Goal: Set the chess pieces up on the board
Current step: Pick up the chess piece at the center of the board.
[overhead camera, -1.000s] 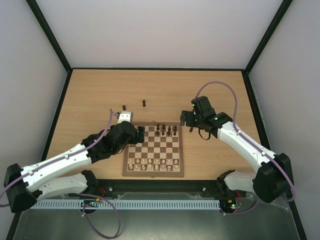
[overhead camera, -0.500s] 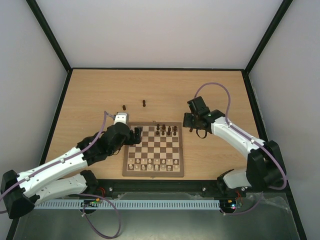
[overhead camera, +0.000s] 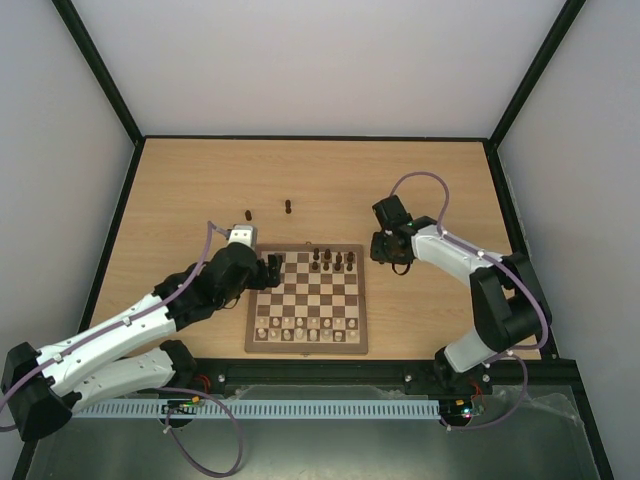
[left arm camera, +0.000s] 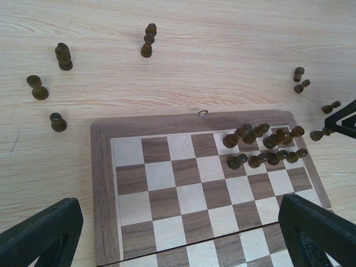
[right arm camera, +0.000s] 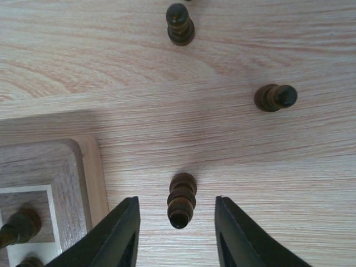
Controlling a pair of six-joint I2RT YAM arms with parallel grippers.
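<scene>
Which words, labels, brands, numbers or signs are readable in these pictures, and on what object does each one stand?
None: no view shows any readable text.
The board: plain border, with no letters or numbers along its edges.
The dark chess pieces: unmarked.
The tabletop: only wood grain.

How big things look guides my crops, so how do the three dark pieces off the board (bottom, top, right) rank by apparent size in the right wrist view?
1. Bottom piece, though probably only because it is nearest the camera.
2-3. Top piece and right piece: alike, left unranked.
</scene>
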